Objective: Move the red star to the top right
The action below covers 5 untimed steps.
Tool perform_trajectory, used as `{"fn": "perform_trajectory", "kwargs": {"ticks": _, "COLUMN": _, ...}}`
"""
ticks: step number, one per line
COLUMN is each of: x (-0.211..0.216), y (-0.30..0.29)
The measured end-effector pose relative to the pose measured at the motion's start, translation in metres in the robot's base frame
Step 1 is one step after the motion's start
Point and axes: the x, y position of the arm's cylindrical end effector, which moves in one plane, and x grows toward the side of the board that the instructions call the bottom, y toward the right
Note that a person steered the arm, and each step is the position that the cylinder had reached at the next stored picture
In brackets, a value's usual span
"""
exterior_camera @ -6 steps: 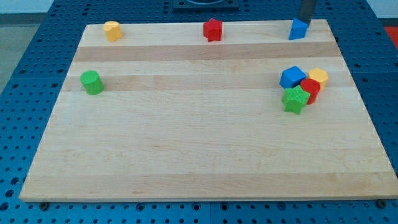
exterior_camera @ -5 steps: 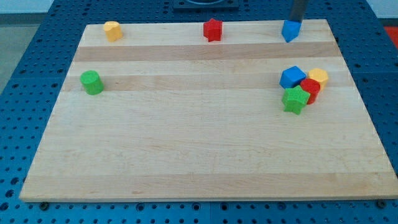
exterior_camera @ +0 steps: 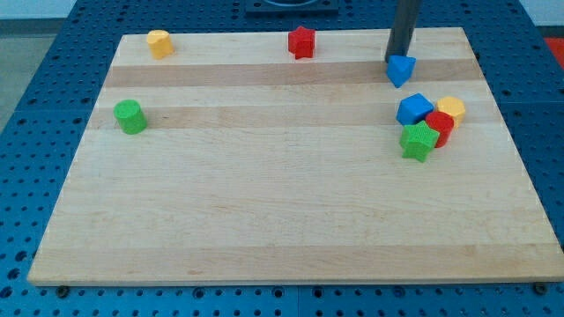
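The red star [exterior_camera: 301,42] sits near the board's top edge, a little right of the middle. My rod comes down at the view's top right and my tip [exterior_camera: 398,59] touches the upper side of a small blue block [exterior_camera: 401,70]. The tip is well to the right of the red star, apart from it.
A cluster lies at the right: a blue block [exterior_camera: 414,109], a yellow block [exterior_camera: 451,109], a red block [exterior_camera: 440,124] and a green star [exterior_camera: 419,141]. A yellow block [exterior_camera: 159,43] sits at top left. A green cylinder [exterior_camera: 130,116] sits at left.
My tip has moved left and toward the view's bottom, pushing the small blue block from the top right corner down and left. The red star has not moved.
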Motion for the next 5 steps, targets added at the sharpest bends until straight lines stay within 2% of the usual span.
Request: {"fn": "perform_trajectory", "kwargs": {"ticks": 5, "x": 0.068, "y": -0.005}}
